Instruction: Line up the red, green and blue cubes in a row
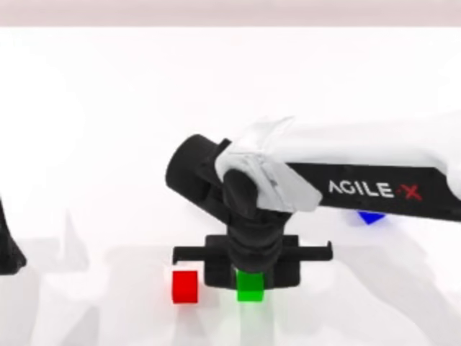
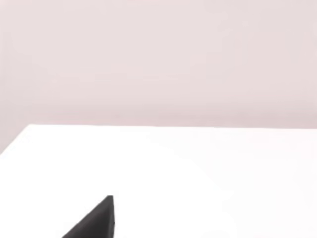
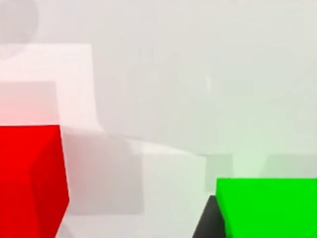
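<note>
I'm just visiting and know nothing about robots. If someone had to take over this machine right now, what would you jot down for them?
Right gripper: reached to the table's near middle, down at the green cube; a dark finger shows beside the cube, but whether it grips or has let go cannot be told.
Left arm: parked at the table's left edge, idle.
Red cube: on the table just left of the green one, a small gap between them.
Blue cube: farther back on the right, mostly hidden under the right arm.
Done: red and green sit side by side.
Left: bring the blue cube into the row.
</note>
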Motion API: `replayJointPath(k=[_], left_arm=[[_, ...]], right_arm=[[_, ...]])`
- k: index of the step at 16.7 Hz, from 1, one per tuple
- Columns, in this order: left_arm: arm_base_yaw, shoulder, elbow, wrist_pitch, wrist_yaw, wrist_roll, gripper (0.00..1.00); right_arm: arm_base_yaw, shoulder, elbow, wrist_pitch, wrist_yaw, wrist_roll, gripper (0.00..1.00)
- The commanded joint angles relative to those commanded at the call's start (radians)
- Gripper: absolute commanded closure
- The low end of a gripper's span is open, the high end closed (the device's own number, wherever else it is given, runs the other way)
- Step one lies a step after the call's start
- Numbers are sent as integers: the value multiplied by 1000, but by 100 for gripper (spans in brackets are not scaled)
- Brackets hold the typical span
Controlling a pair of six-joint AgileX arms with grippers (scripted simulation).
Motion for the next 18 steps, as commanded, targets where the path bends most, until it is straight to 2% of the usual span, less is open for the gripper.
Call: replayJointPath(k=[13, 18], left_arm=[[0, 0, 0, 0, 0, 0, 0], [0, 0, 0, 0, 0, 0, 0]], right_arm=[[0, 0, 0, 0, 0, 0, 2], [0, 0, 0, 0, 0, 0, 0]])
